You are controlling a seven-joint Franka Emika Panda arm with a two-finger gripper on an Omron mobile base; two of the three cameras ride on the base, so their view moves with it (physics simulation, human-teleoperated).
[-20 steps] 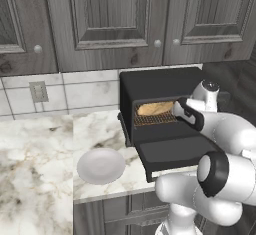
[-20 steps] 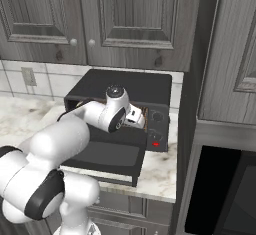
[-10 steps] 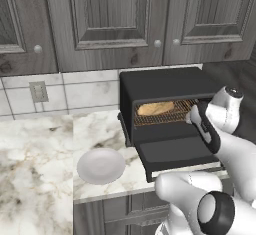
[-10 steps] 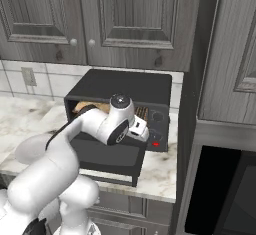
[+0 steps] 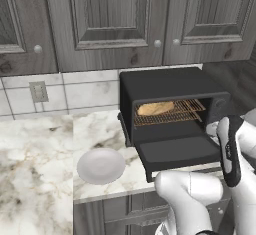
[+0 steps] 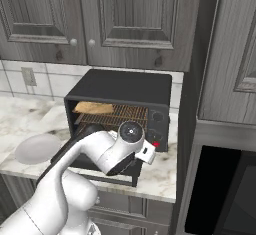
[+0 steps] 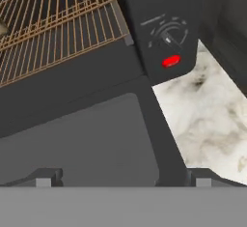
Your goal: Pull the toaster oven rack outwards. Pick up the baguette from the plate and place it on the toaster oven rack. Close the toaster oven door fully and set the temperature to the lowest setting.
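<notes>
The gripper's (image 7: 123, 180) two dark fingers (image 7: 46, 177) stood spread wide, grasping nothing, above the lowered dark grey door (image 7: 82, 139), while the golden-tan baguette (image 5: 155, 108) lay at nine o'clock on the copper wire rack (image 5: 172, 111) inside the boxy matte black toaster oven (image 6: 125, 86).

The arm (image 6: 95, 154) reaches forward, bent, its claw (image 7: 123, 177) spread wide, empty.

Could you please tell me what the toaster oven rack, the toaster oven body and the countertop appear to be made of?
Toaster oven rack: thin coppery wire, probably metal, seen as an open grid of bars.
Toaster oven: matte black casing, likely painted metal; no shine.
Countertop: polished-looking marble or similar stone, cream with brown veining.
</notes>
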